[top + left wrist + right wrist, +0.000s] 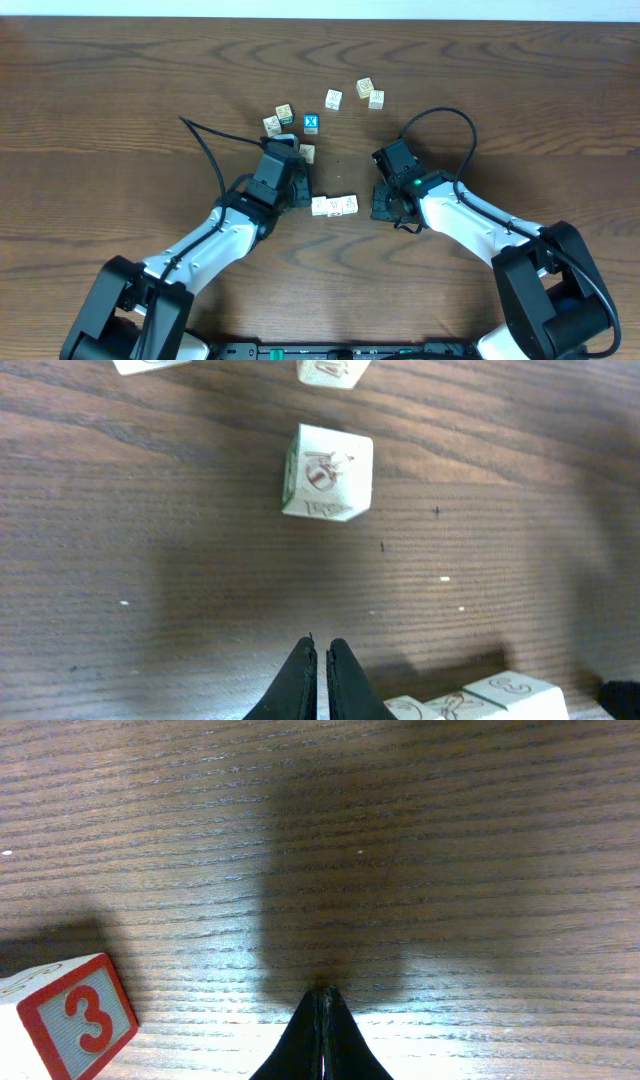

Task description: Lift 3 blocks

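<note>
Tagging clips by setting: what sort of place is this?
Probably a robotics lab bench, not a home: a wood-grain table, a left arm and right arm at its near edge, and small printed blocks scattered on it.

Two white-shelled arms (215,240) with black joints, looping black cables (205,150), one green light (417,183), slim pointed black pincers (318,648) (326,992).

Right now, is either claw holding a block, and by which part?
Nothing is held. The left claw and right claw are both shut and empty; the row of blocks lies between them.
</note>
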